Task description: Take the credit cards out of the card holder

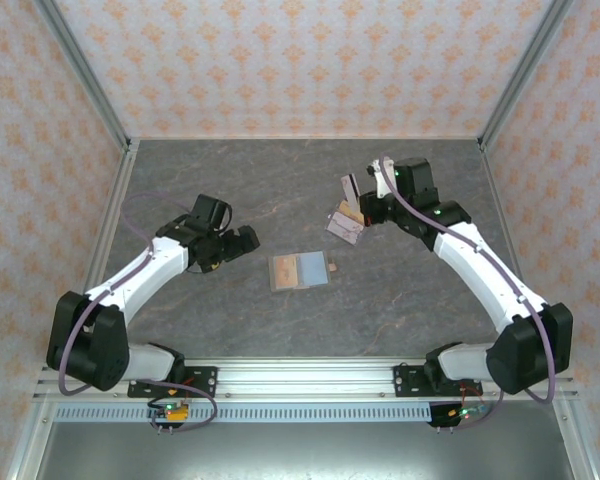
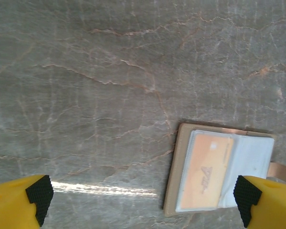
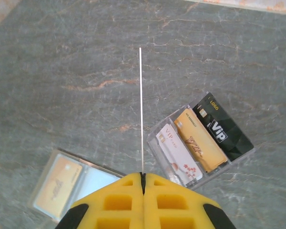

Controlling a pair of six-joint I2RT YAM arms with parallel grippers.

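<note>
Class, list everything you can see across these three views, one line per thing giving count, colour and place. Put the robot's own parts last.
card holder: one, grey-blue inside, lying open at the table's centre
slotted card: one, orange, in one half of the card holder
held card: one, pale, upright above the table
clear tray: one, glossy, right of the card holder
tray cards: three, white, orange, black, side by side in the clear tray
table: one, grey marbled
walls: pale, orange-patterned, around the table
left gripper: one, yellow, open, left of the card holder
right gripper: one, yellow, shut on the held card
</note>
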